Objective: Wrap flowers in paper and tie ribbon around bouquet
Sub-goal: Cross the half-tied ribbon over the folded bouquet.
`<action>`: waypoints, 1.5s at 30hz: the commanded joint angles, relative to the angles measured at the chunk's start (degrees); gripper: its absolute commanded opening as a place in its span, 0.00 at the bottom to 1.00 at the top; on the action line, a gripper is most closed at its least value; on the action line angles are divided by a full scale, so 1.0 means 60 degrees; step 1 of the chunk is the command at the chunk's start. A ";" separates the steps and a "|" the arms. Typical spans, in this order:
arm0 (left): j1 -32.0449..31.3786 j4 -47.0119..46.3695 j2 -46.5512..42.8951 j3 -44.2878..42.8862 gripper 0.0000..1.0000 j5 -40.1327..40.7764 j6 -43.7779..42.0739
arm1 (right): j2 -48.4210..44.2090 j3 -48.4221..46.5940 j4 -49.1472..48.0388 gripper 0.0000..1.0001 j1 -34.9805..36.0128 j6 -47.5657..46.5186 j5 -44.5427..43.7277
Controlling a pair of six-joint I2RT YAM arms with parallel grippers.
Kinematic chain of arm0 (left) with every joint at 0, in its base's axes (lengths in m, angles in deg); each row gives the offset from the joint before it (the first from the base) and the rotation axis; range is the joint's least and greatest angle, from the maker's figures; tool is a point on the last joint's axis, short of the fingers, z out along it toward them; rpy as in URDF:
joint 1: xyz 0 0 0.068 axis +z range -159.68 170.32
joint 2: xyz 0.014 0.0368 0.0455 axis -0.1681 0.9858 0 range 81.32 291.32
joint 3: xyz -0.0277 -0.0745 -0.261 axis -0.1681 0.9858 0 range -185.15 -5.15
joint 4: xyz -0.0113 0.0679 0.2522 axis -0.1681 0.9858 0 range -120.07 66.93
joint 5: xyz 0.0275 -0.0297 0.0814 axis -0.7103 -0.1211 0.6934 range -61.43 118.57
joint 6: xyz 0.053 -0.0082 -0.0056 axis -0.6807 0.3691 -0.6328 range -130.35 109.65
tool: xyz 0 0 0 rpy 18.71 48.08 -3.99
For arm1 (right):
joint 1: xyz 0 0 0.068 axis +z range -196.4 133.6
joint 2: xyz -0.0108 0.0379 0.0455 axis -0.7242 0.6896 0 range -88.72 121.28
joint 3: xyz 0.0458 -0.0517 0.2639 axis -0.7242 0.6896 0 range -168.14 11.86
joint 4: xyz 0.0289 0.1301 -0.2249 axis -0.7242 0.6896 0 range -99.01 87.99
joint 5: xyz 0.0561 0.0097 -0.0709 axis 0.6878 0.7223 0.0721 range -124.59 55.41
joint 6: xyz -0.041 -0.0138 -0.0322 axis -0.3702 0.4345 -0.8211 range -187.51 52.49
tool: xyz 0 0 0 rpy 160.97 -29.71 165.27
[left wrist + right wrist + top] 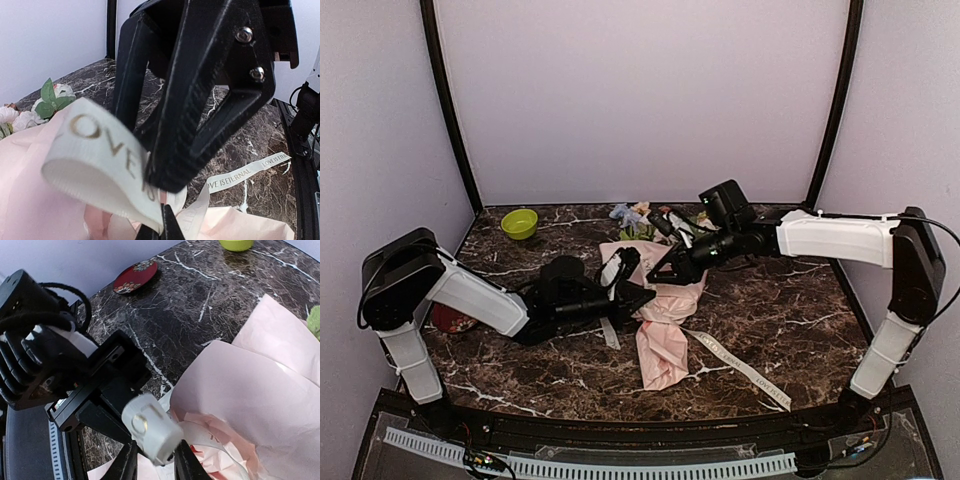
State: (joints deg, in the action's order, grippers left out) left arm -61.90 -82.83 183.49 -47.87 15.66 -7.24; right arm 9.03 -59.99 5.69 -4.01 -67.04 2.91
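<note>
The bouquet (pixel 660 345) lies mid-table, a pale pink paper (pixel 260 390) cone with the flowers (pixel 632 215) at its far end. Over its narrow middle my left gripper (pixel 638 297) and right gripper (pixel 662 272) meet tip to tip. In the left wrist view the left gripper (pixel 165 226) is shut on a loop of the cream ribbon (pixel 95 155), which bears gold letters. The right arm's black fingers (pixel 200 100) hang just above that loop. The right gripper (pixel 156 467) is open, its jaws standing either side of the ribbon loop. A ribbon tail (pixel 740 365) trails to the front right.
A green bowl (pixel 519 222) stands at the back left. A red plate (pixel 450 318) lies at the left, partly hidden behind the left arm. A short ribbon end (pixel 610 332) rests on the dark marble top beside the paper.
</note>
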 commanded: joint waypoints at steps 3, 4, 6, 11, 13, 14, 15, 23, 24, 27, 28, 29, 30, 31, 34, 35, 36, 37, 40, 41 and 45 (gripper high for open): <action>0.0018 -0.0811 -0.0184 0.0440 0.00 0.0161 0.0462 | -0.0991 0.0871 -0.0616 0.28 -0.0103 0.0659 -0.1365; 0.0018 -0.0842 -0.0170 0.0440 0.00 0.0148 0.0492 | -0.0998 0.1345 -0.0866 0.28 -0.0059 0.0860 -0.1462; 0.0018 -0.0901 -0.0175 0.0461 0.00 0.0131 0.0547 | -0.1312 0.1969 -0.1364 0.29 0.0122 0.1103 -0.1633; 0.0018 -0.0917 -0.0204 0.0521 0.00 0.0093 0.0605 | -0.0934 0.2476 -0.1784 0.32 0.0663 0.1235 -0.1945; 0.0018 -0.0923 -0.0232 0.0562 0.00 0.0118 0.0621 | -0.0622 0.2494 -0.2019 0.35 0.0764 0.1215 -0.1957; 0.0018 -0.0931 -0.0240 0.0589 0.00 0.0152 0.0621 | -0.0500 0.2478 -0.2155 0.38 0.0774 0.1211 -0.1968; 0.0018 -0.0934 -0.0266 0.0611 0.00 0.0193 0.0627 | -0.0368 0.2459 -0.2224 0.39 0.0772 0.1203 -0.1986; 0.0018 -0.0942 -0.0300 0.0680 0.00 0.0254 0.0634 | 0.0248 0.2547 -0.2655 0.36 0.0803 0.1186 -0.1746; 0.0018 -0.0948 -0.0293 0.0677 0.00 0.0240 0.0650 | 0.0246 0.2625 -0.2723 0.35 0.0801 0.1219 -0.1762; 0.0018 -0.0962 -0.0271 0.0688 0.00 0.0252 0.0645 | 0.0198 0.2823 -0.2837 0.35 0.0815 0.1261 -0.1688; 0.0018 -0.0964 -0.0260 0.0685 0.00 0.0268 0.0641 | 0.0188 0.2878 -0.2864 0.36 0.0815 0.1270 -0.1687; 0.0020 -0.0977 -0.0247 0.0676 0.00 0.0275 0.0631 | 0.0176 0.2932 -0.2864 0.37 0.0825 0.1269 -0.1682; 0.0018 -0.0986 -0.0242 0.0675 0.00 0.0276 0.0636 | 0.0173 0.2975 -0.2866 0.38 0.0820 0.1264 -0.1672; 0.0018 -0.0979 -0.0238 0.0676 0.00 0.0276 0.0636 | 0.0180 0.3005 -0.2861 0.38 0.0820 0.1256 -0.1647; 0.0018 -0.1004 -0.0241 0.0675 0.00 0.0277 0.0663 | 0.0201 0.3040 -0.2805 0.30 0.0820 0.1247 -0.1537; 0.0018 -0.0996 -0.0230 0.0675 0.00 0.0276 0.0676 | 0.0181 0.3040 -0.2818 0.23 0.0823 0.1261 -0.1515; 0.0018 -0.0994 -0.0238 0.0678 0.00 0.0256 0.0674 | 0.0128 0.3029 -0.2849 0.15 0.0817 0.1293 -0.1501; 0.0018 -0.0982 -0.0232 0.0675 0.00 0.0248 0.0676 | 0.0053 0.3039 -0.2877 0.10 0.0819 0.1322 -0.1490; 0.0018 -0.0911 -0.0266 0.0660 0.00 0.0258 0.0679 | -0.0237 0.3030 -0.2966 0.04 0.0806 0.1397 -0.1433; 0.0018 -0.0875 -0.0266 0.0662 0.00 0.0279 0.0671 | -0.0353 0.3050 -0.2952 0.04 0.0807 0.1434 -0.1443; 0.0018 -0.0748 -0.0285 0.0694 0.00 0.0388 0.0605 | -0.0747 0.3187 -0.2739 0.06 0.0798 0.1590 -0.1552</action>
State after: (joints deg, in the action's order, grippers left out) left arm -61.90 -87.00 183.47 -44.41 17.28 -3.63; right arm 8.47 -42.02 -9.81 0.67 -58.47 -6.56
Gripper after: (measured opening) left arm 0.006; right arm 0.049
